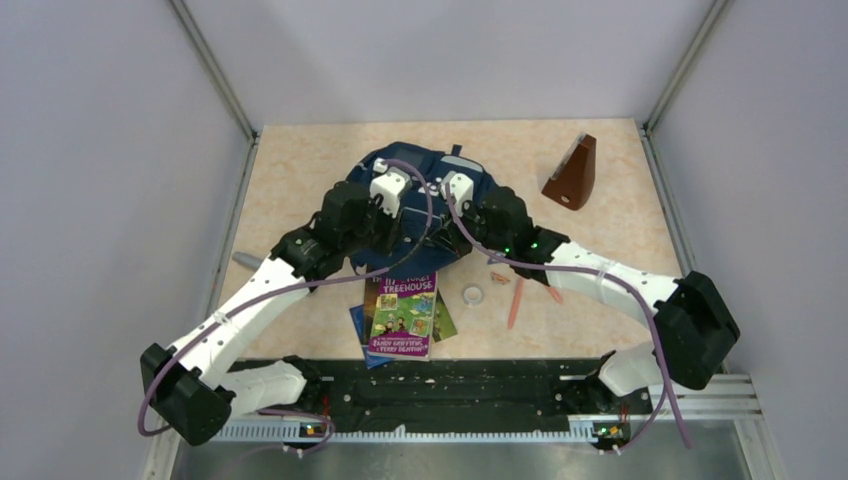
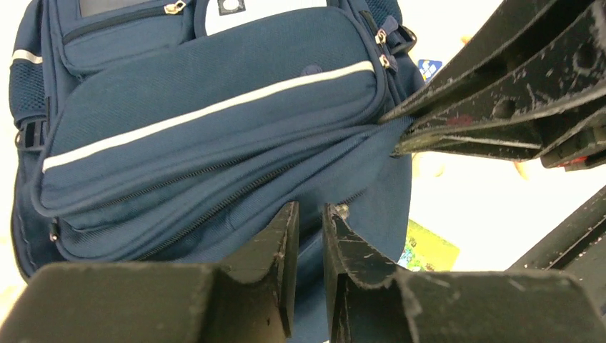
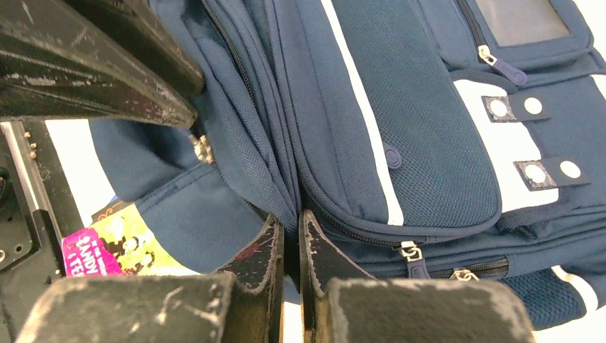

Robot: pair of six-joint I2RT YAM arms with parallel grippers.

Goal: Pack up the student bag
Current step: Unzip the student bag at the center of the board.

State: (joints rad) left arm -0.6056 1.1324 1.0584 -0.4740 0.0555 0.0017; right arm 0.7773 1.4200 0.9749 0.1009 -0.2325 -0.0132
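The student bag is lying flat mid-table, front pockets up, with both sets of jaws working at its near edge. The right gripper is clenching a fold of the navy fabric beside a zip line. The left gripper is standing narrowly parted with nothing visibly between its fingers, and a metal zip pull is sitting right at its tip.

Packing looks barely begun. I'm seeing no compartment gaping open, and the contents are lying outside on the table behind the jaws, toward the arm bases.

Counting: one bag; what looks like four books loosely stacked; one small round thing; two orange sticks, probably pens. One brown wedge is sitting beyond the right jaws, off to the right.
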